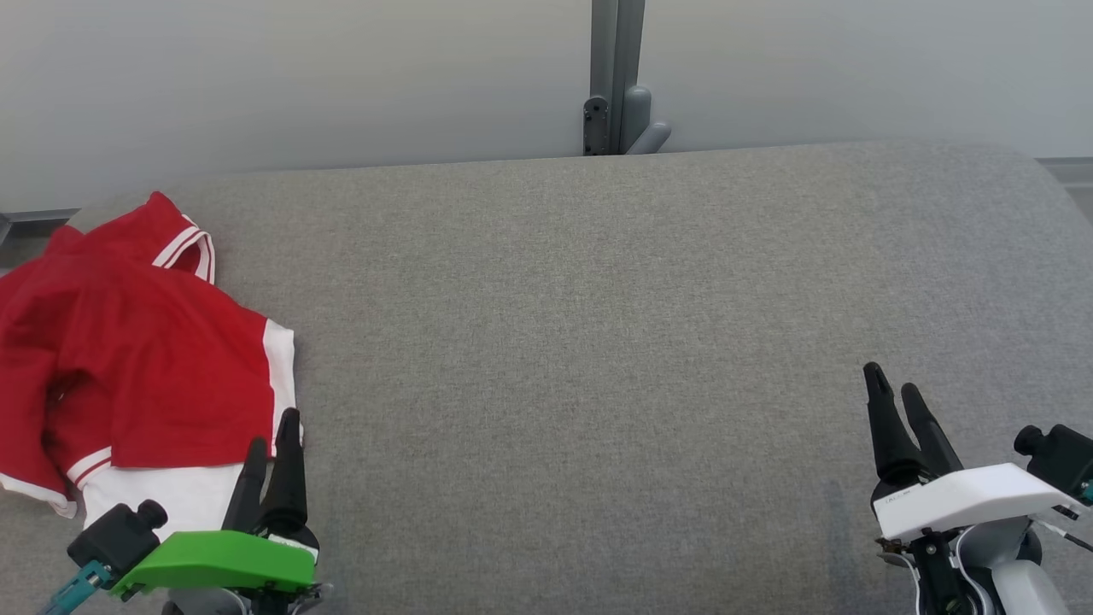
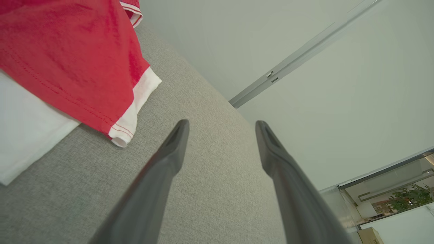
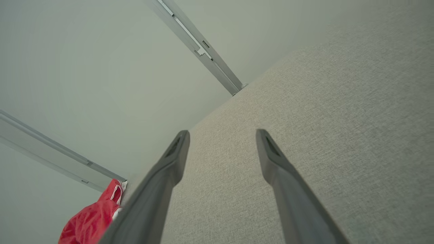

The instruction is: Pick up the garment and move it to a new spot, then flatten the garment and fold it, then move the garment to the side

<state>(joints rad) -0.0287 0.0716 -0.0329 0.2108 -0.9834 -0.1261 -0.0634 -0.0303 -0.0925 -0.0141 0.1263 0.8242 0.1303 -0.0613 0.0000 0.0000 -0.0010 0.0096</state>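
Our left gripper (image 1: 273, 430) and right gripper (image 1: 892, 380) stood spread, empty; we judged the left, just beside the garment (image 1: 128, 359), should pinch deeply.

The big grey table top has lots of open room in the middle and on the right. The red shirt (image 1: 137, 359) lies bunched at the left edge. The wall (image 1: 299, 77) blocks the back.
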